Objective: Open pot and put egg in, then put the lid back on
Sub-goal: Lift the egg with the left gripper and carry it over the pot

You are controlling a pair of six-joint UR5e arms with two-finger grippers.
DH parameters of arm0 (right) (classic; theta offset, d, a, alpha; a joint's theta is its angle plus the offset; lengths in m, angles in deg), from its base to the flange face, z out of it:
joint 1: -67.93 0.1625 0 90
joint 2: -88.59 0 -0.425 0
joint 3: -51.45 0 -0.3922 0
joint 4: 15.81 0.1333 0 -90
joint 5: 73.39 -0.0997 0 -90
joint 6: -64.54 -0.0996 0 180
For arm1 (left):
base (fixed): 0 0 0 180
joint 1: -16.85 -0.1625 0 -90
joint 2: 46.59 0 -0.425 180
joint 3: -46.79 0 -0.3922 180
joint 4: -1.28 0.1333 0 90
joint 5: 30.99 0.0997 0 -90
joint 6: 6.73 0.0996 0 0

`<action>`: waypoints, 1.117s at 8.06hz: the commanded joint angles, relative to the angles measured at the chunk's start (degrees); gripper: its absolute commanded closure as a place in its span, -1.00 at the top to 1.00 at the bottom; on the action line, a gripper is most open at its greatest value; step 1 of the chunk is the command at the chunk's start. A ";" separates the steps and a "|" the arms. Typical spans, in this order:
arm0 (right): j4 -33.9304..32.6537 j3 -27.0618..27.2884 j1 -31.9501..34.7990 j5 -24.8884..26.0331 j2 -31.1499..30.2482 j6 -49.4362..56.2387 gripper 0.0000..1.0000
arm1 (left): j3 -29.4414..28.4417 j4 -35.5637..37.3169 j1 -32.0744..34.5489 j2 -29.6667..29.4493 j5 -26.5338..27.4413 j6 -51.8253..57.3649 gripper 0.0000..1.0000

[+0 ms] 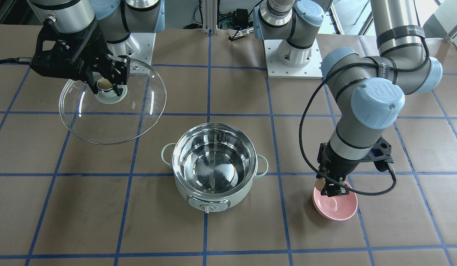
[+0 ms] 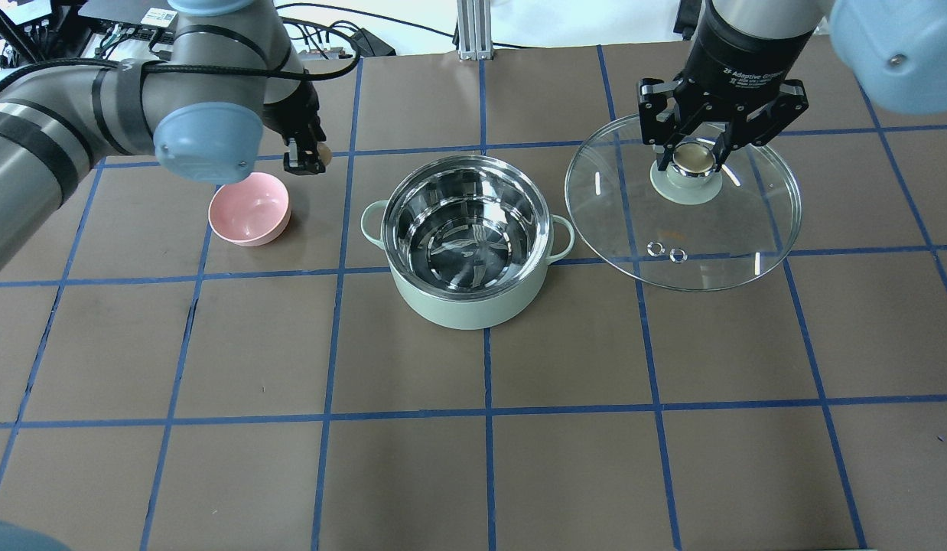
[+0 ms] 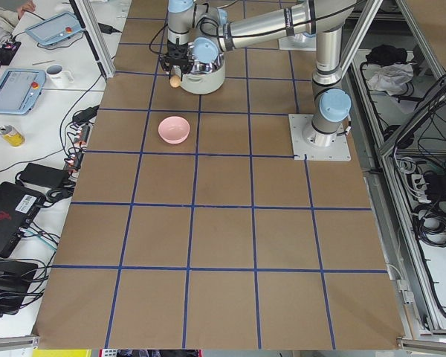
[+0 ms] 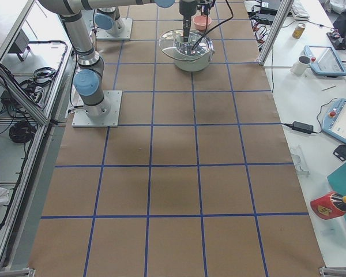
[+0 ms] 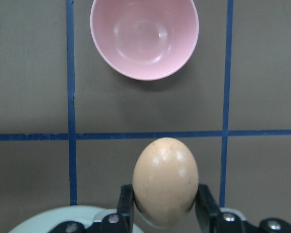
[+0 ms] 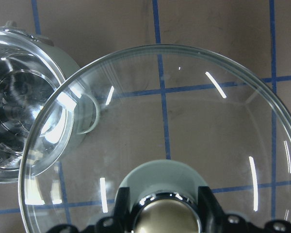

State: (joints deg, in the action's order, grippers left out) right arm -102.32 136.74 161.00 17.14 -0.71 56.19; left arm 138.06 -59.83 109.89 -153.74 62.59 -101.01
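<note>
The mint-green pot [image 2: 466, 306] stands open at the table's middle, and its steel inside is empty; it also shows in the front view [image 1: 184, 190]. My left gripper [image 2: 305, 157] is shut on the tan egg [image 5: 165, 179] and holds it above the table, between the pink bowl and the pot. The egg peeks out beside the fingers in the overhead view [image 2: 327, 153]. My right gripper [image 2: 694, 157] is shut on the beige-topped knob [image 1: 105, 85] of the clear glass lid [image 2: 684, 222]. It holds the lid raised to the pot's right side.
An empty pink bowl [image 2: 249, 208] sits left of the pot, just below the left gripper in the overhead view. It also shows in the left wrist view [image 5: 144, 36]. Both arm bases stand at the table's back edge. Blue tape lines grid the brown tabletop.
</note>
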 commanded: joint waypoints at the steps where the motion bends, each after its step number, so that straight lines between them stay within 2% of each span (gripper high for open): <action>1: 0.11 -0.04 0.00 0.00 0.00 0.00 -0.30 | 0.05 0.64 9.24 0.72 1.60 -9.92 -1.00; 4: 0.10 0.05 0.00 0.00 0.00 0.00 -0.30 | 0.05 1.25 16.01 -0.59 1.25 -17.15 -1.00; 7: 0.10 0.05 0.09 0.00 0.00 0.00 -0.30 | 0.40 2.40 19.62 -4.19 0.02 -18.66 -1.00; 9: -0.07 0.05 0.09 0.00 0.00 0.00 -0.30 | 0.58 4.77 19.64 -6.65 -0.24 -18.66 -1.00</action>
State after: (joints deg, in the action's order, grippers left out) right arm -102.29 136.79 161.07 17.14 -0.71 56.17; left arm 138.52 -56.49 129.07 -158.11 62.62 -119.59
